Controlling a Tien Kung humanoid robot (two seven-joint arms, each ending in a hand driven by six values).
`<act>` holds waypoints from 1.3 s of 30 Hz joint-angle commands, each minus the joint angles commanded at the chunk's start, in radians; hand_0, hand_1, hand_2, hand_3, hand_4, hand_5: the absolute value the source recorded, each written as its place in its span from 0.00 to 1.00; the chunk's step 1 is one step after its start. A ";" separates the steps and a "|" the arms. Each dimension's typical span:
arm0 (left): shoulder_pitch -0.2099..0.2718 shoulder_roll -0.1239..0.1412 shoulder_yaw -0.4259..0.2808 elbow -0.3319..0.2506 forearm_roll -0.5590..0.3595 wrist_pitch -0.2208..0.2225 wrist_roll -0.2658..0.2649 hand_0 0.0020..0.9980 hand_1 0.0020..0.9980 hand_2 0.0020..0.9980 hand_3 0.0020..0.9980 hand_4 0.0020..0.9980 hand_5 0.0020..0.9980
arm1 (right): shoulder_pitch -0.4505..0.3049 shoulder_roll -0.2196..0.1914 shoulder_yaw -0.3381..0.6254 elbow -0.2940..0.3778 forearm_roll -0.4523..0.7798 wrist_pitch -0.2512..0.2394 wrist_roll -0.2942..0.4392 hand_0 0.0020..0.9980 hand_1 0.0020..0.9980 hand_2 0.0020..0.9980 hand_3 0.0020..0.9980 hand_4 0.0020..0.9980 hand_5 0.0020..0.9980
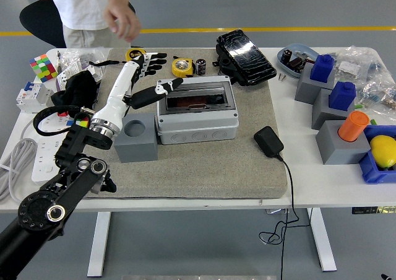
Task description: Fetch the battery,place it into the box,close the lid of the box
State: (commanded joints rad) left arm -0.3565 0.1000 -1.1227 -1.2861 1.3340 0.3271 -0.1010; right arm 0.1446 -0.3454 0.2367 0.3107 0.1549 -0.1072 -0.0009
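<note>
Nearest the camera, the black left arm rises from the lower left corner over the grey mat (pixel 204 168) that covers the middle of the tabletop (pixel 322 187). Just below the wrist stands a grey block (pixel 135 141) with an empty round socket in its top. The left hand (pixel 137 77) hovers with its fingers (pixel 156 58) spread apart, holding nothing. Directly right of the fingers sits the grey box (pixel 197 109), its windowed lid (pixel 197 98) lying flat and apparently closed; something dark and reddish shows through the window, but whether it is the battery cannot be told. A loose cylindrical battery (pixel 201 66) stands beyond the box, right of the fingertips beside a yellow tape measure (pixel 182 65).

The likely risk is that the thumb, close to the lid's left edge, catches and lifts it, or that the lid is not latched. Farther off, a person's hand (pixel 122 20) hangs above the fingers, clear of everything.
</note>
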 joint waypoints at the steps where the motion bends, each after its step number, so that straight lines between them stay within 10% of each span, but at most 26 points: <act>1: 0.012 0.004 -0.024 0.002 -0.027 0.001 -0.014 0.71 0.73 0.73 0.73 1.00 0.45 | 0.000 0.000 0.000 0.000 0.001 0.000 0.000 0.58 0.63 0.66 0.55 0.95 0.49; 12: 0.100 0.022 -0.178 0.027 -0.291 -0.006 -0.067 0.70 0.71 0.70 0.71 1.00 0.46 | 0.002 0.000 0.002 -0.001 0.003 -0.001 -0.001 0.58 0.63 0.66 0.55 0.95 0.49; 39: 0.113 0.018 -0.275 0.037 -0.293 -0.024 -0.068 0.68 0.69 0.68 0.68 0.97 0.43 | 0.007 -0.003 -0.008 -0.001 0.007 -0.002 -0.001 0.58 0.63 0.66 0.55 0.95 0.49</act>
State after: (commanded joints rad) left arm -0.2431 0.1176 -1.3976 -1.2491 1.0410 0.3030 -0.1693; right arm 0.1515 -0.3481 0.2291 0.3093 0.1616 -0.1090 -0.0022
